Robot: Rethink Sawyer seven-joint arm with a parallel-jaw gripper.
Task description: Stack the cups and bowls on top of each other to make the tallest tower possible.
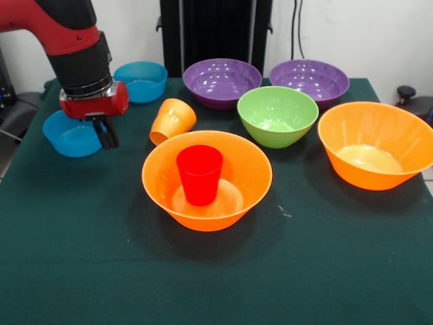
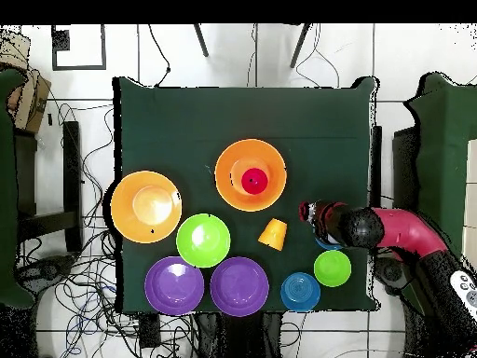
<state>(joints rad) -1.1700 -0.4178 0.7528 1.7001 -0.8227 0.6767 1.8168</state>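
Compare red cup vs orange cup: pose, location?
The red cup stands upright; the orange cup lies tipped on its side. The red cup sits inside the near orange bowl; the orange cup rests on the green table, behind that bowl. Both are small tumblers.

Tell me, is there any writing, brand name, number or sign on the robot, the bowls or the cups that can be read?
None can be read in either view.
The red and black arm shows no legible lettering.
The bowls, such as the green bowl, and the red cup are plain coloured plastic with no marks.
The green table cover carries no text either.
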